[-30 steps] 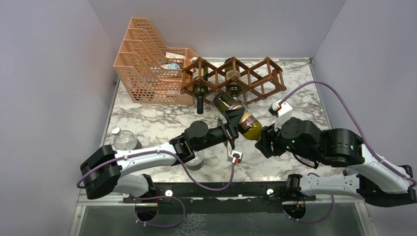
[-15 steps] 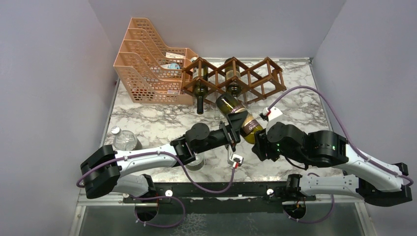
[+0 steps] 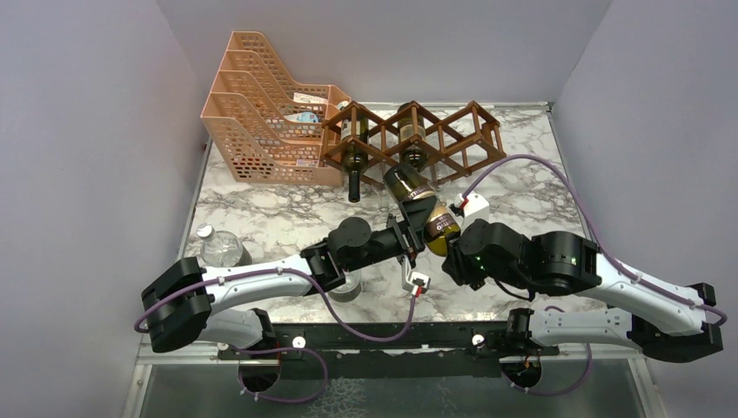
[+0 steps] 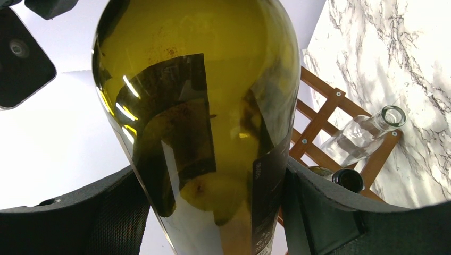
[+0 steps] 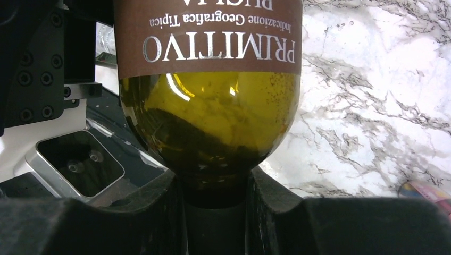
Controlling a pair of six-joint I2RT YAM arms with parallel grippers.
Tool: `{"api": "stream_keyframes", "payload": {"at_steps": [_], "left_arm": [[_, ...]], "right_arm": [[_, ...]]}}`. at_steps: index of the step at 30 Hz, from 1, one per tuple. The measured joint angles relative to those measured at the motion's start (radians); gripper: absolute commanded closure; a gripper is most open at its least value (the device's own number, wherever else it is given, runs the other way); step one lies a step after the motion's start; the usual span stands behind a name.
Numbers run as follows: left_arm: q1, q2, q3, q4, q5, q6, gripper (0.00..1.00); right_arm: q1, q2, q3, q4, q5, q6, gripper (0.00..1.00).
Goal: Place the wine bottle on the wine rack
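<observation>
Two racked bottles (image 3: 352, 157) are occupying the wine rack (image 3: 461, 131) near the wine bottle (image 3: 422, 207) (left gripper (image 3: 416, 225) is clamping its body, right gripper (image 5: 215, 210) is pinching its neck).

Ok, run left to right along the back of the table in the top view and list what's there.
Peach file tray → racked bottle with its neck sticking out → second racked bottle → empty right end of the wine rack.

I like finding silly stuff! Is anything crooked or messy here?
The wine bottle hangs slanted in the air in front of the wine rack, not resting in it: the left claw grips its body, the right claw its neck. Nothing looks spilled or broken.
</observation>
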Motion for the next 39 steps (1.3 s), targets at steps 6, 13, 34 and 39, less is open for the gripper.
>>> {"api": "stream_keyframes", "payload": {"at_steps": [6,13,34,39], "left_arm": [[0.0,-0.004,0.0,-0.011,-0.002,-0.01,0.87],[0.0,-0.006,0.0,-0.002,-0.018,-0.007,0.01],[-0.009,-0.066,0.007,0.084,-0.091,-0.154,0.01],[-0.008,-0.116,0.001,0.088,-0.161,-0.276,0.01]], "right_arm": [[0.0,0.0,-0.002,0.003,0.0,0.0,0.99],[0.001,0.008,0.011,0.003,0.023,-0.034,0.99],[-0.267,0.149,0.108,0.152,0.169,-0.275,0.99],[-0.411,0.152,0.054,0.201,0.126,-0.306,0.99]]}}
